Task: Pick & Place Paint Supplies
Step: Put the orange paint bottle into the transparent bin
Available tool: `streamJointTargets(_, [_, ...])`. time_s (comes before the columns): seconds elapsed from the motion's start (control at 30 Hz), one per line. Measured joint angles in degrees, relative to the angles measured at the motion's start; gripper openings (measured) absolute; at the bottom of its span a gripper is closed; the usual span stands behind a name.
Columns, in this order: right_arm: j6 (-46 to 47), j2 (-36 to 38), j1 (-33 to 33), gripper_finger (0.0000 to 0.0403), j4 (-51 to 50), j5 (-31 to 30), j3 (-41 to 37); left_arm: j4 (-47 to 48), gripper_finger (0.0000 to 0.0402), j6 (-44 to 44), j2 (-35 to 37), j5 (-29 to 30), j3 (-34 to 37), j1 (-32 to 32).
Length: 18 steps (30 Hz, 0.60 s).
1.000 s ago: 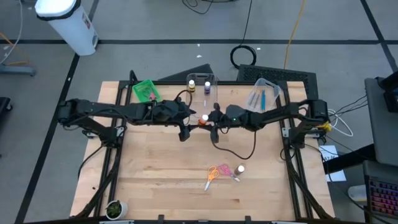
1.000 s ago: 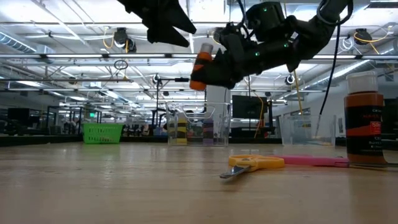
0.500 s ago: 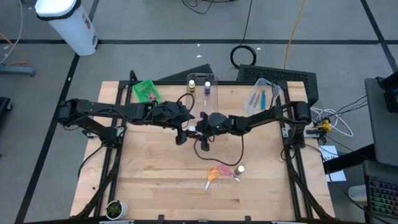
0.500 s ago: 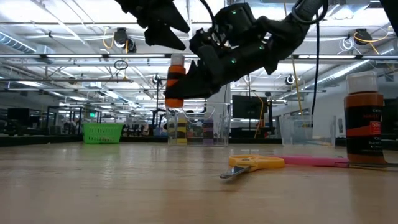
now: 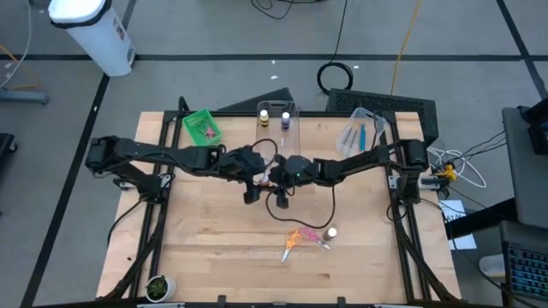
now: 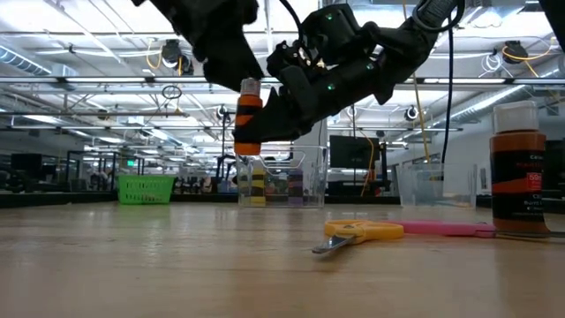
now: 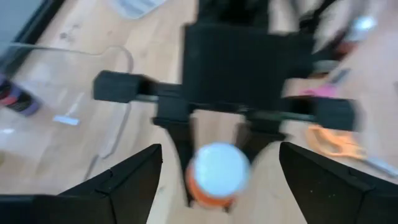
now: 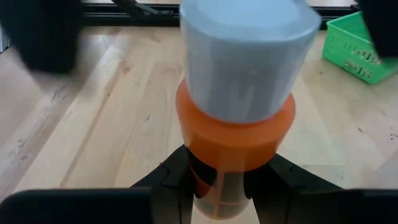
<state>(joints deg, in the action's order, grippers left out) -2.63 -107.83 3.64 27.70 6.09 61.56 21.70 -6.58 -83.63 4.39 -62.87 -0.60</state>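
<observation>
Right claw: the right claw [image 6: 265, 124] is clamped on the lower body of a small orange paint bottle with a white cap [image 6: 248, 117], holding it upright in the air over the middle of the wooden tabletop [image 5: 214, 248].
Left claw: the left claw [image 7: 217, 171] faces the right one with its two dark fingers [image 7: 134, 180] spread wide, one on either side of the bottle's cap and not touching it.
Orange-handled scissors: the orange-handled scissors [image 5: 291, 240] lie flat on the tabletop nearer the front edge, touching pink-handled scissors [image 5: 313, 234].
Second bottle: a white-capped bottle [image 5: 330, 232] stands just beside the pink handles.
Clear tub: a clear plastic tub [image 5: 280, 115] at the back edge holds a yellow and a purple bottle.
Green bin: a green mesh bin [image 5: 201, 127] sits at the back left.
</observation>
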Motion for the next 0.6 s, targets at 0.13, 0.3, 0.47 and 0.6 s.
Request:
streamJointTargets(0.13, [-0.01, 0.43, -0.04, 0.0111, -0.45, 0.00, -0.02, 0.12, 0.0312, 0.25, -0.95, 4.27, 0.09, -0.26])
streamJointTargets(0.3, [-0.03, 0.42, 0.01, 0.0108, -1.45, -0.02, -0.02, 0.23, 0.0282, 0.74, -0.94, 4.77, 0.08, -0.24])
streamJointTargets(0.47, [-0.20, 0.44, 0.02, 0.0111, -1.87, -0.04, -0.02, 0.55, 0.0253, 0.86, -0.92, 4.10, 0.00, -0.22])
streamJointTargets(0.6, [-0.20, 0.44, 0.02, 0.0109, -1.90, -0.11, -0.02, 0.97, 0.0234, 0.46, -0.92, 3.98, 0.00, -0.22])
